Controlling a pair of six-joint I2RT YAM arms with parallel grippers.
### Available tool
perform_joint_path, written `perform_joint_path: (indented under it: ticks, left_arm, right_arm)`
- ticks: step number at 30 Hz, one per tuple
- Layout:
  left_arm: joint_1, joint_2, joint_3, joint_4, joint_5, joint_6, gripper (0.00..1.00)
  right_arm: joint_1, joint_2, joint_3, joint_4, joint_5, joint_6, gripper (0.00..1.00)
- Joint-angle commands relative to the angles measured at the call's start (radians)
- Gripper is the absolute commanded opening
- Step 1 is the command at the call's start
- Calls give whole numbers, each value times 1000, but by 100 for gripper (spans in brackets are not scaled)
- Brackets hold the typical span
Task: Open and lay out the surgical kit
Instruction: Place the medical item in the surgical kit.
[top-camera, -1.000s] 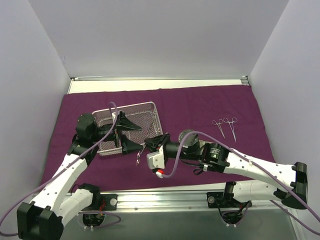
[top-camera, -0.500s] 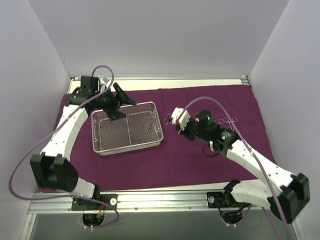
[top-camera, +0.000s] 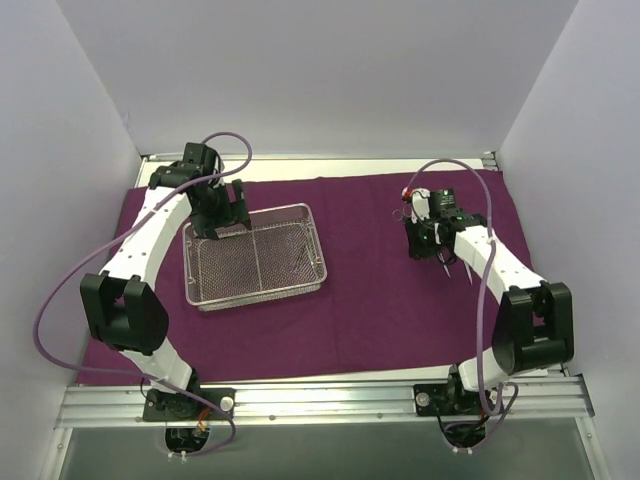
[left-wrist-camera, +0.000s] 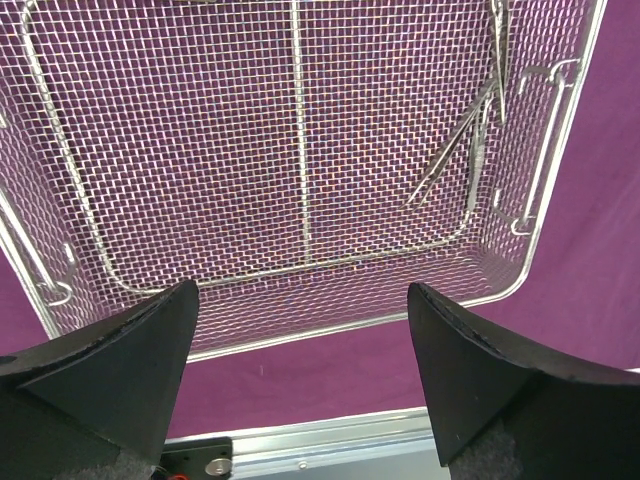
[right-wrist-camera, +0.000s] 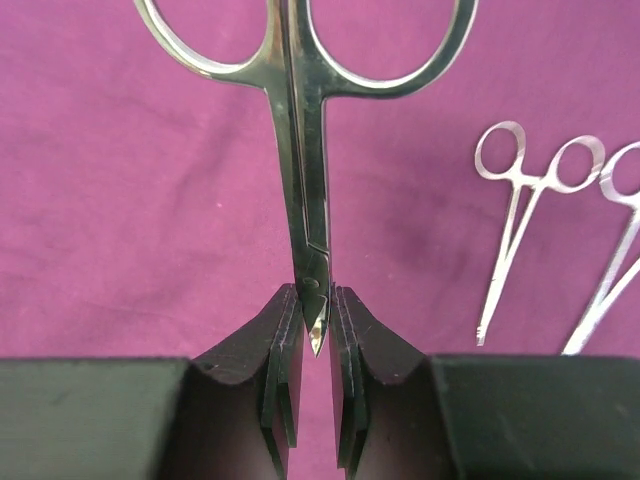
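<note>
While bringing the scissors (right-wrist-camera: 305, 150) down to the cloth wrap (right-wrist-camera: 120, 200), keep the right gripper (right-wrist-camera: 312, 330) clenched on the blade tips and let go only after setting both finger rings flat on the fabric. Aim for the bare patch just beside the two forceps (right-wrist-camera: 520, 220) lying there, rings turned the same way, to form a tidy row without nudging either. Lower slowly: pinched by so little steel, could well swing or slip. Leave the left gripper (left-wrist-camera: 302, 300) spread wide and holding nothing over the far edge of the wire-mesh tray (left-wrist-camera: 300, 340), ready to reach in for the thin instruments (left-wrist-camera: 465, 150) resting against the right end wall. Probably two or three of them, though hard to count through the mesh. Seems well under way, judging by the layout. Shows the wrap unfolded flat across the table, dark purple and faintly creased. Shows the tray as silver, rectangular and split by a centre wire, sitting on the wrap's left half. Shows the scissors as small, bright steel, blades shut, rings pointing away from the fingers, over the wrap's right half near the forceps.
</note>
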Motion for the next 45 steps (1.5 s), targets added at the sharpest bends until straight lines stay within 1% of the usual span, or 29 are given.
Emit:
perform_joint_path:
  ticks: [1,6,10,15,16,17,18,19,35,38,42,45]
  left_arm:
    - [22,-48,-21,49,35,61,94]
    - [69,-44,-41,63,113,78,94]
    - [86,-71,-71,98,153,81,94]
    - [97,-55,-57,95,207,94,94]
    - [98,-47,-55,94,216,97,95]
    - [98,-45,-57,97,222,98,99]
    - [100,-42,-64,97,228,100,94]
    - [100,-41,-66,100,236,100,93]
    - [131,-16,-64,100,307,109,93]
    - [131,-10,-57,100,316,114,93]
    - [131,-1,-46,95,324,117,93]
    - [132,4,-48,95,327,117,93]
  right_arm:
    - [-6,47,55,-84,-2,62,0]
    - [-23,85,58,-115,18,70,0]
    - [-41,110,62,-146,25,64,0]
    - [-52,163,73,-152,44,52,0]
    - [-52,173,82,-155,44,52,0]
    - [-52,179,84,-155,47,52,0]
    - [-52,187,87,-152,50,53,0]
    - [-52,191,93,-149,48,55,0]
    - [-53,282,111,-115,55,56,0]
    - [-53,296,114,-113,47,59,1]
    - [-53,303,114,-103,38,72,4]
    - [-55,317,114,-95,33,75,5]
